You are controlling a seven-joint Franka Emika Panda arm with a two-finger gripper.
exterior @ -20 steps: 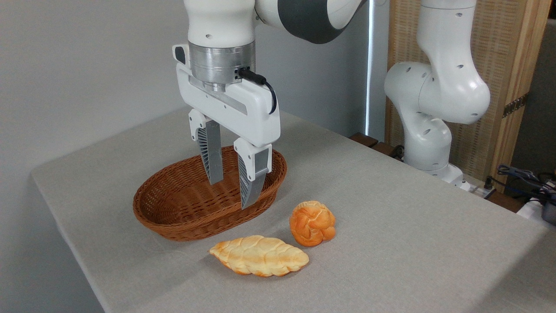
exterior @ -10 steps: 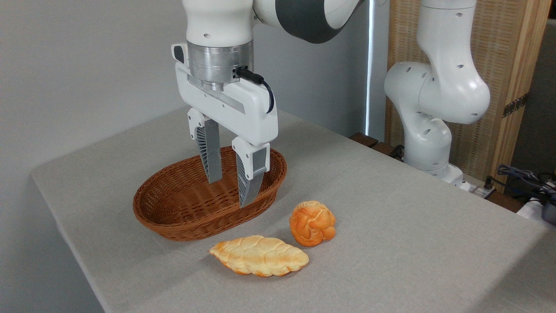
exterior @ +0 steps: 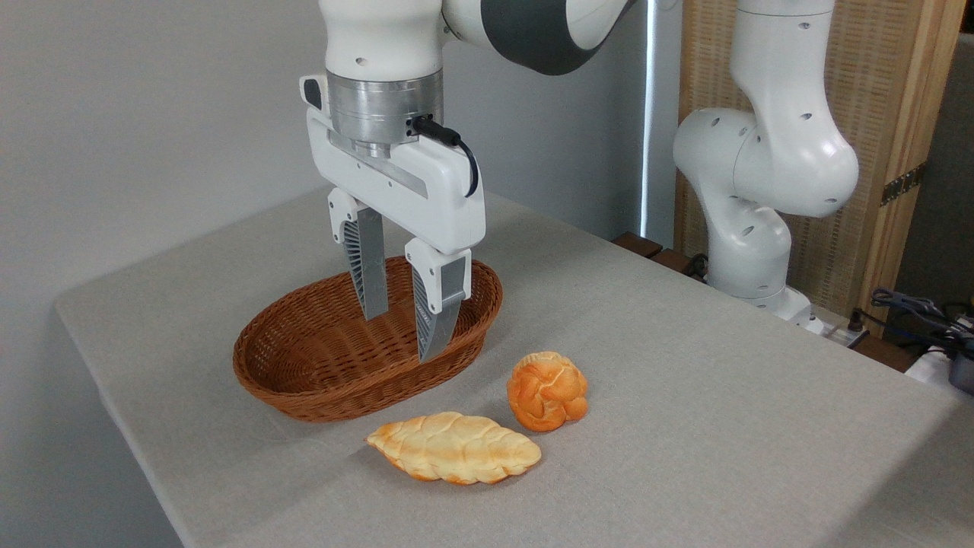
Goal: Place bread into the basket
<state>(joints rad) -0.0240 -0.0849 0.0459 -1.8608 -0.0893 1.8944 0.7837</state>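
- The gripper point(exterior: 399, 335) hung over the basket point(exterior: 319, 396), fingers point(exterior: 370, 281) spread apart and holding nothing.
- The basket sat empty on the counter point(exterior: 685, 396).
- The bread point(exterior: 547, 391) lay on the counter just right of the basket, not touching it.
- A longer pale loaf point(exterior: 453, 447) lay in front, close beside the bun.
- Nothing picked up yet: this looked like the approach.
- Next, the fingers needed to swing right, drop around the bun and avoid the loaf.
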